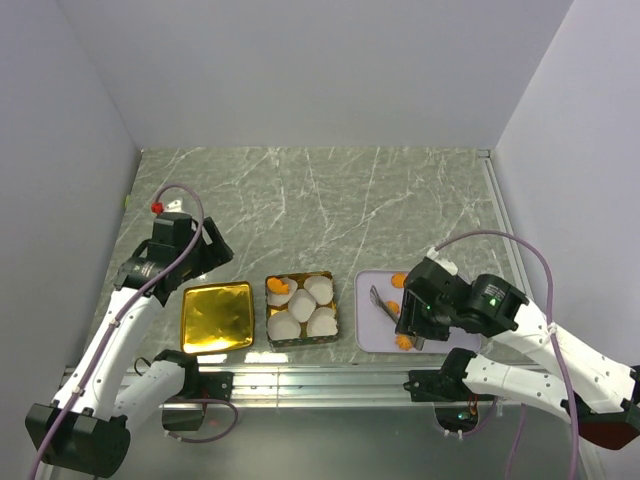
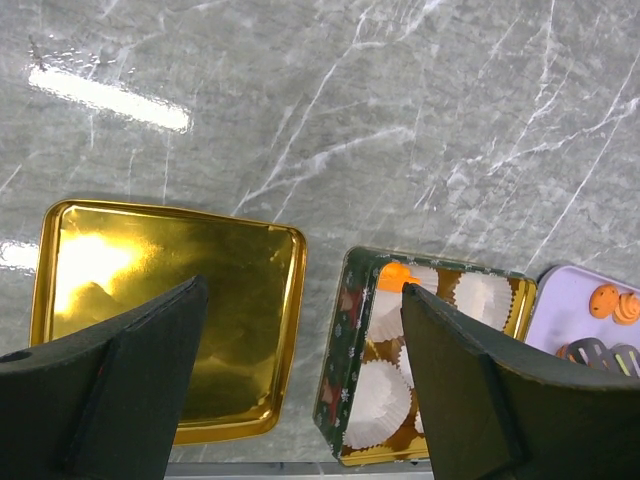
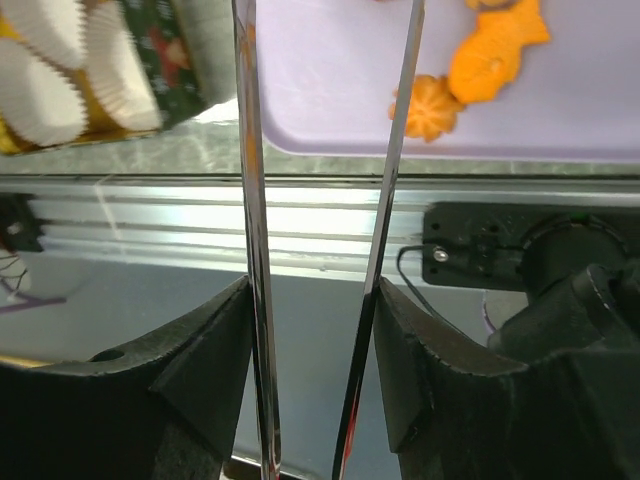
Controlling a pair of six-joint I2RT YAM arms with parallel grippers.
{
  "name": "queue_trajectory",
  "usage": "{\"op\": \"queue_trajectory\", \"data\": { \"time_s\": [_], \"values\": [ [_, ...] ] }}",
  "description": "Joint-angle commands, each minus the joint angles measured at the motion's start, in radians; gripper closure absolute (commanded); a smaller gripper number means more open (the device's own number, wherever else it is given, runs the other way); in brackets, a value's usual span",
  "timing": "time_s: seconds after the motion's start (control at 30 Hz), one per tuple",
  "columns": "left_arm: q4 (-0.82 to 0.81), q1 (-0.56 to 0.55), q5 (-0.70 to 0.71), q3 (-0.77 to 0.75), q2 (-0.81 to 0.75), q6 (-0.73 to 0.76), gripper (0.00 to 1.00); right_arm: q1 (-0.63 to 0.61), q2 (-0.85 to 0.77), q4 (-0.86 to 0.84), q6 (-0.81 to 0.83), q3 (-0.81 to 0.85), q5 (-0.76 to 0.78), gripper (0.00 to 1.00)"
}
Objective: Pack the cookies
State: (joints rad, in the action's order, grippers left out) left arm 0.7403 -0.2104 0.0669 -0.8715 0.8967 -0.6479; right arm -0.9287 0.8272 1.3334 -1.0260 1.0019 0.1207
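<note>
Orange cookies (image 1: 395,281) lie on a lilac tray (image 1: 368,330), with another cookie (image 1: 404,341) at its near edge. One cookie (image 1: 279,286) sits in a white paper cup in the green tin (image 1: 334,300). My right gripper (image 1: 412,318) hangs over the tray, part open, with metal tongs (image 1: 383,303) between its fingers. In the right wrist view the tongs' two blades (image 3: 250,150) run between the fingers of my right gripper (image 3: 312,290), standing apart over the tray (image 3: 330,80); their tips are cut off. A flower cookie (image 3: 432,108) and a fish-shaped one (image 3: 497,52) lie to their right. My left gripper (image 2: 303,290) hovers open and empty.
A gold lid (image 1: 216,317) lies flat left of the tin. The left wrist view shows the lid (image 2: 150,290), the tin's rim (image 2: 340,350) with several white cups, and two cookies (image 2: 603,300) on the tray. A metal rail (image 3: 320,215) runs along the table's near edge.
</note>
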Motion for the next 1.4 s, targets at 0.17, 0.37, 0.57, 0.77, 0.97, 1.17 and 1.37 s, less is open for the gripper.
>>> {"op": "queue_trajectory", "data": {
  "time_s": [0.17,0.37,0.57,0.77,0.97,1.17,1.37],
  "values": [
    [-0.025,-0.035,0.000,-0.003,0.002,-0.002,0.16,0.005,-0.034,0.004,-0.048,-0.072,0.030,0.43],
    [-0.012,-0.078,0.031,-0.009,0.004,-0.015,0.16,0.004,-0.022,-0.008,-0.042,-0.075,0.025,0.43],
    [-0.007,-0.092,0.047,-0.008,-0.002,-0.022,0.17,0.004,-0.016,-0.042,-0.031,-0.080,0.002,0.51],
    [-0.002,-0.098,0.054,-0.011,-0.005,-0.027,0.17,0.005,-0.026,-0.040,-0.040,-0.091,-0.033,0.56],
    [-0.005,-0.104,0.057,-0.009,-0.015,-0.029,0.17,0.005,-0.025,-0.037,-0.036,-0.098,-0.065,0.53],
    [-0.007,-0.104,0.059,-0.008,-0.018,-0.029,0.17,0.005,-0.019,-0.030,-0.028,-0.075,-0.085,0.51],
    [-0.007,-0.104,0.060,-0.008,-0.028,-0.029,0.17,0.004,-0.007,-0.036,-0.019,-0.082,-0.099,0.59]
  ]
}}
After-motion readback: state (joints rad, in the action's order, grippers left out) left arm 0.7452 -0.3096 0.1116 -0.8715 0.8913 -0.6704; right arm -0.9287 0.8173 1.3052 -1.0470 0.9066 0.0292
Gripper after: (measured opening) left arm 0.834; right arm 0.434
